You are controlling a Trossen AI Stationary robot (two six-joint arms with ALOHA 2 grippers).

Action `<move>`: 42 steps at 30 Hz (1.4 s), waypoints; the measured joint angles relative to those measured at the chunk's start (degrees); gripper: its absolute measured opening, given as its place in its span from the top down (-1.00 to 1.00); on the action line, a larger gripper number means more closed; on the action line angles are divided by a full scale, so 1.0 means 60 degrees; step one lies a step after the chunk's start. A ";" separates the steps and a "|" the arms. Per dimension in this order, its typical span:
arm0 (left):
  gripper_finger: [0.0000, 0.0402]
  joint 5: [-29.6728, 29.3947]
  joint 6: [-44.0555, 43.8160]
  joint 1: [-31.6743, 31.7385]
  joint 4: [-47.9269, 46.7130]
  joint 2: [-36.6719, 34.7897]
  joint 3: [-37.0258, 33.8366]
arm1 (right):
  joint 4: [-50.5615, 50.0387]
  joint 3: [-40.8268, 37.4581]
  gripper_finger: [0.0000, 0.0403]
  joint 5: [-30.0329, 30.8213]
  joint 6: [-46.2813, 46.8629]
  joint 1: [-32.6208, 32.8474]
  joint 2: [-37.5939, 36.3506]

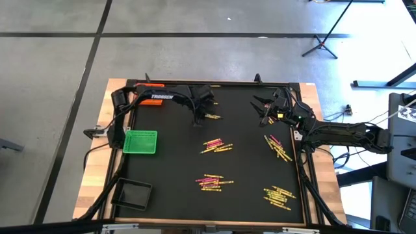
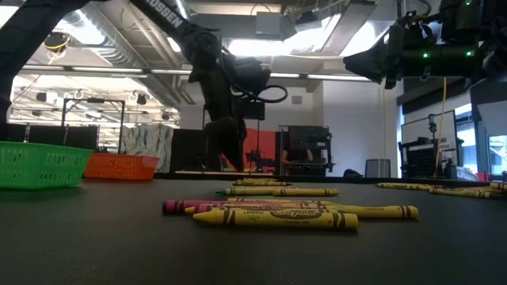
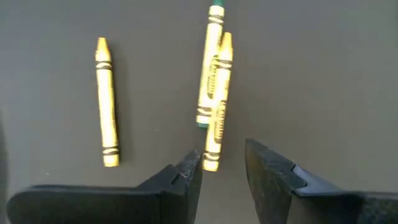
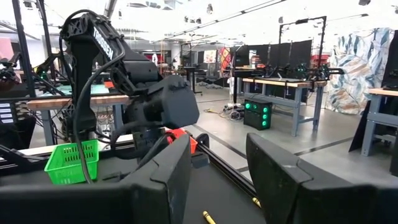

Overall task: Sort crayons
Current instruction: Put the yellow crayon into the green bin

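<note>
Directly below the parted, empty left claw (image 3: 222, 171), yellow crayons (image 3: 217, 99) lengthwise.

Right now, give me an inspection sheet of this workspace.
Surface: black mat on a wooden table.
Job's things: crayons in scattered piles; three by the left gripper.
Clutter: green tray, orange tray, black tray on the left.
Grippers: left gripper open, low over the crayons, empty; right gripper open, raised, empty.
Cables: run along both arms.
Surroundings: benches, stands, concrete floor.
</note>
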 joint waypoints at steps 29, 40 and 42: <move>0.93 0.0848 -0.0068 0.0316 0.1012 0.0464 -0.0623 | 0.0004 0.0000 0.23 0.0000 -0.0004 0.0000 0.0000; 0.92 -0.0124 -0.0624 -0.0581 0.0255 -0.0365 -0.0649 | -0.0004 0.0000 0.23 0.0000 -0.0004 0.0002 0.0000; 0.93 -0.0257 -0.0875 -0.0811 -0.0230 -0.0925 -0.0649 | 0.0001 0.0000 0.23 0.0000 -0.0004 0.0000 0.0000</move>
